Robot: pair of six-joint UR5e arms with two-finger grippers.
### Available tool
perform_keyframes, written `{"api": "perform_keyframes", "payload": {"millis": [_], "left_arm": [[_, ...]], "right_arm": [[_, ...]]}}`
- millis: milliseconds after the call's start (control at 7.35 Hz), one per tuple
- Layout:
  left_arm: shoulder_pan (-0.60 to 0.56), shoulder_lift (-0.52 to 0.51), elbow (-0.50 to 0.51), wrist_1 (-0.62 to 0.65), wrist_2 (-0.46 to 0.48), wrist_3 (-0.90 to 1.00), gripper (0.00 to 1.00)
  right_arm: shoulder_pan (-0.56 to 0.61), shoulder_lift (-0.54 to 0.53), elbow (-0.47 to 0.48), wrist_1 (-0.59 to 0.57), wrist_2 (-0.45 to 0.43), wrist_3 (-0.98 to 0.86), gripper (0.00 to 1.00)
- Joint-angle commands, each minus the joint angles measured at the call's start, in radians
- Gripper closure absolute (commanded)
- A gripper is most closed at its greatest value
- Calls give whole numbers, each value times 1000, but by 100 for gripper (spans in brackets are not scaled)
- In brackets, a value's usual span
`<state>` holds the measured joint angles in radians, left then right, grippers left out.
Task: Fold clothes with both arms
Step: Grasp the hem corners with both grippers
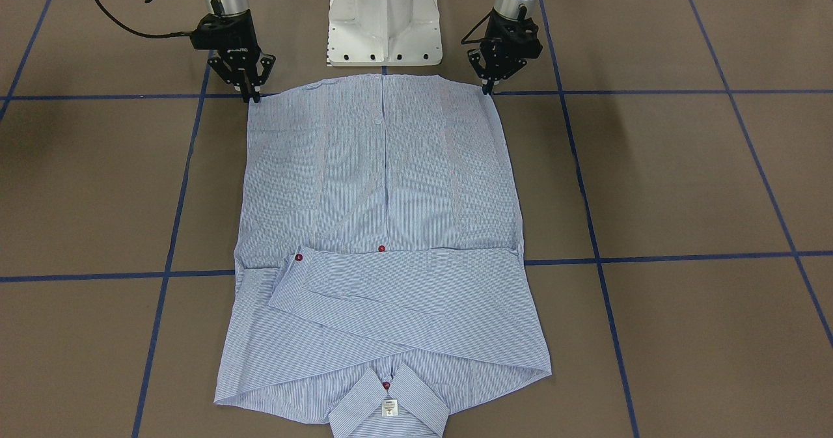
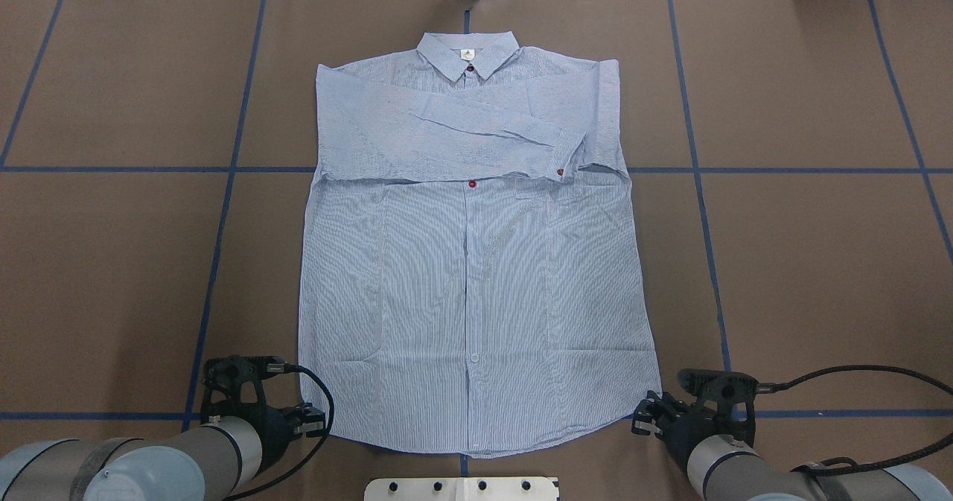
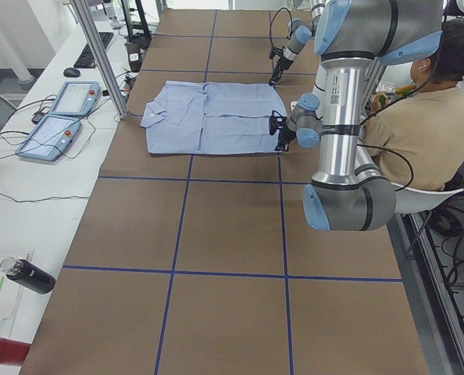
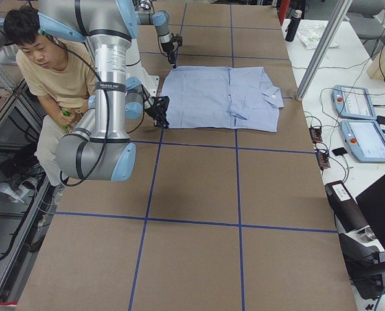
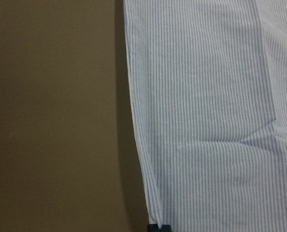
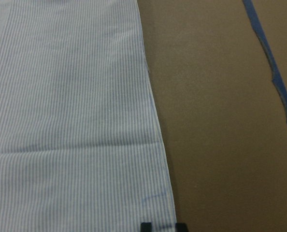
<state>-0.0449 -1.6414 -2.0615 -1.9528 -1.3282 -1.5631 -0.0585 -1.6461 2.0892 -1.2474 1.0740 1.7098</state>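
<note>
The shirt lies flat, front up, on the brown surface. Its 2 sleeves are folded across the chest, the collar is far from the robot and the hem is by its base. The left pincer is pinched closed on 1 hem corner. The right pincer straddles the other corner, its tips narrowly apart.

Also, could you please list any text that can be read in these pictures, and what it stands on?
No text can be read.
Neck label of the shirt: too small.
Lettering on the right gripper: blurred.
Lettering on the left arm: too small.
</note>
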Motion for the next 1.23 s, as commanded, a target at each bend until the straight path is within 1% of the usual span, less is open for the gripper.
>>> {"api": "perform_keyframes", "payload": {"millis": [0, 136, 272, 408, 545, 681, 817, 953, 1089], "left_arm": [[-1, 2, -3, 0, -2, 0, 100], [-3, 0, -5, 2, -2, 0, 100], [-1, 0, -5, 2, -2, 2, 100], [-1, 0, -5, 2, -3, 2, 100], [-1, -2, -5, 2, -3, 2, 100], [-1, -3, -11, 2, -5, 2, 100], [-7, 8, -56, 3, -5, 2, 100], [-13, 17, -153, 46, -14, 14, 100], [-16, 17, -278, 154, -104, 20, 100]], "right_arm": [[2, 34, -20, -3, -3, -3, 71], [2, 34, -23, -3, -3, -1, 75], [6, 32, -20, -4, -2, -1, 84], [12, 32, -12, -4, -2, -1, 100], [12, 26, -12, -6, -2, -1, 100], [17, 22, 12, -7, -2, -2, 100], [20, 17, 76, -13, 4, -3, 100], [22, 8, 160, -44, 9, -4, 100], [25, 15, 321, -204, 55, -4, 100]]}}
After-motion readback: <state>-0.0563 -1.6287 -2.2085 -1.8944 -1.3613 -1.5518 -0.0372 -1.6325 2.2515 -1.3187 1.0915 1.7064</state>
